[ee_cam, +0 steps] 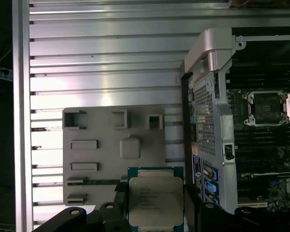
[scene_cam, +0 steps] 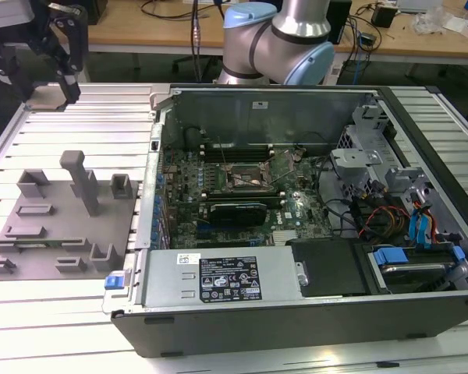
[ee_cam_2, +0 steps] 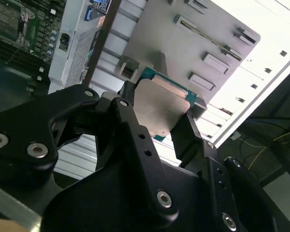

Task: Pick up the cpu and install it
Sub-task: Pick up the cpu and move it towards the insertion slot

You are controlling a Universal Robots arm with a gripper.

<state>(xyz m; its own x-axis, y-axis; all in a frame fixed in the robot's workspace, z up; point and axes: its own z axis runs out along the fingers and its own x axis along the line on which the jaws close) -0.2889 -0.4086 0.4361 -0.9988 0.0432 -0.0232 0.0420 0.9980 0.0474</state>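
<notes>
The cpu sits between the end effector's black fingers, which are clamped on two opposite edges. It is held in the air, apart from the grey plate. That plate lies on the ribbed aluminium table, just beside the open case. Beyond the plate, a second table, wood-topped, carries cables. The cpu is flat and square (dull silver lid, green rim). The plate bears blocky posts.

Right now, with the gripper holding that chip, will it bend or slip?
Probably stiff: the chip is a flat metal-topped square, held by its edges in the gripper without sagging. Its smooth top looks slippery. Thin, so likely light.
</notes>
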